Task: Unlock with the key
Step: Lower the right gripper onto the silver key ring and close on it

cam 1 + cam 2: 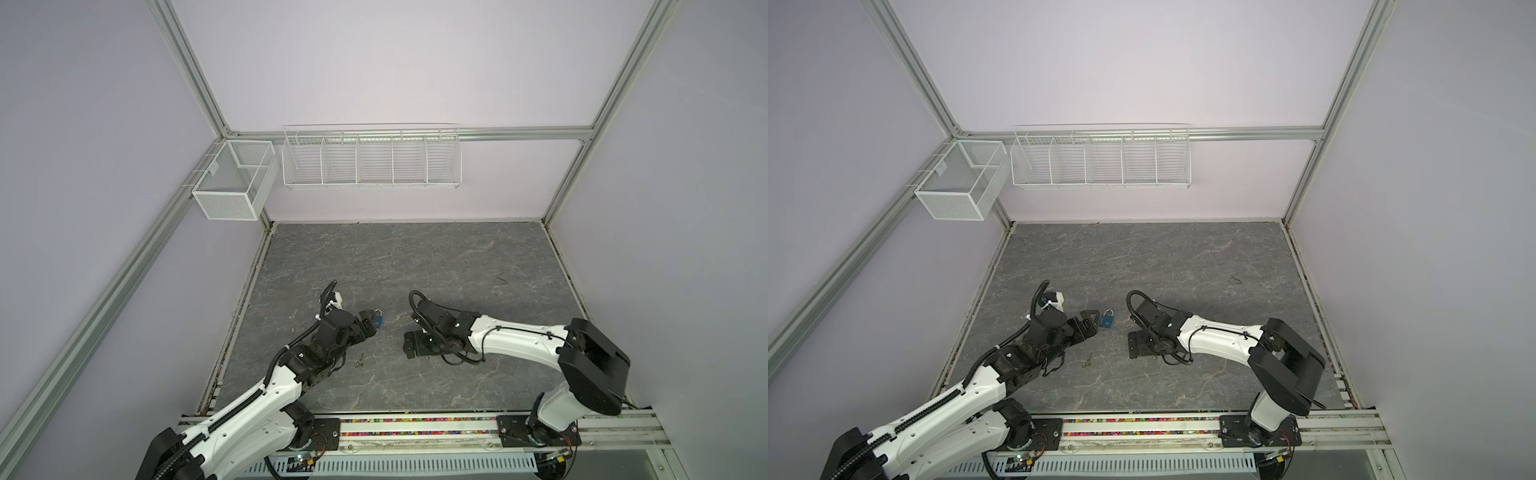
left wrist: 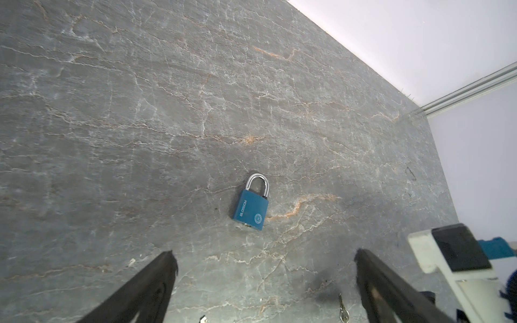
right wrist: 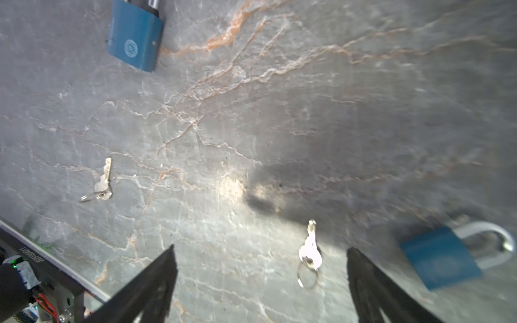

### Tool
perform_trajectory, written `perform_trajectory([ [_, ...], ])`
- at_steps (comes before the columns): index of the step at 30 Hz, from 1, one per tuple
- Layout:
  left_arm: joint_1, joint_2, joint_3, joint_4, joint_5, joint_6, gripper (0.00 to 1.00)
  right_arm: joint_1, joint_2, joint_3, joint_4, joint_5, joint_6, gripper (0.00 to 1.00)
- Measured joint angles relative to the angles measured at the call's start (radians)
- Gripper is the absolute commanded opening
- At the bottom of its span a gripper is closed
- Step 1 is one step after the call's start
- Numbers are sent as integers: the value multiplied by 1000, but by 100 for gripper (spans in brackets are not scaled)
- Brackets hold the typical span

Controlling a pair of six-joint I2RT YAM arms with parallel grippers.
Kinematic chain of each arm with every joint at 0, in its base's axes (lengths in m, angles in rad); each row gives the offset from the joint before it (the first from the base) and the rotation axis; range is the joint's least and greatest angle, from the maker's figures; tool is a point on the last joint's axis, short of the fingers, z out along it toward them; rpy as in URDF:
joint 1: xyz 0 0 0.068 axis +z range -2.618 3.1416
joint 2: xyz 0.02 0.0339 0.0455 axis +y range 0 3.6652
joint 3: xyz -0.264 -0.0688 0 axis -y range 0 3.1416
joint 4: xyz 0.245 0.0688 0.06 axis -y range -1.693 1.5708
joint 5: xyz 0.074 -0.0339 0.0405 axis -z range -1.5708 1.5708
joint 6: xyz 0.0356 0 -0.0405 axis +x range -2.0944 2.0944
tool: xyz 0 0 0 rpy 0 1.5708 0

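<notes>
Where the table (image 1: 1183,266) lies barest, near its middle, one blue padlock (image 1: 1106,321) rests with its shackle toward 12 o'clock, well apart from every edge, and one key (image 1: 1087,360) lies at 7 o'clock from it. The left gripper (image 1: 1093,322), jaws spread, sits just beside the padlock at 9 o'clock; the right gripper (image 1: 1133,345), likewise spread, hangs at 4 o'clock. The blurred right wrist view shows a second padlock (image 3: 439,257) and second key (image 3: 310,249), too smeared to tell whether they are real.

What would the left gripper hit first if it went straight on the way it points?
Probably the blue padlock lying flat on the table, straight ahead of the open left gripper, though its height is unclear.
</notes>
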State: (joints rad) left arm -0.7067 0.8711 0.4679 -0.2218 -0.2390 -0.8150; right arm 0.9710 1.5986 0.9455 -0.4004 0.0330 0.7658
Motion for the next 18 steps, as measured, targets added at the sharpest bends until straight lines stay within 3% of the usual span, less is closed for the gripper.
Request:
perform_trajectory([
  [11,-1,45,2,26,43,-36,99,0,-36,0,-80,1,-161,60],
  [18,-11,59,2,50,60,-48,99,3,-5,0,-93,4,-216,53],
])
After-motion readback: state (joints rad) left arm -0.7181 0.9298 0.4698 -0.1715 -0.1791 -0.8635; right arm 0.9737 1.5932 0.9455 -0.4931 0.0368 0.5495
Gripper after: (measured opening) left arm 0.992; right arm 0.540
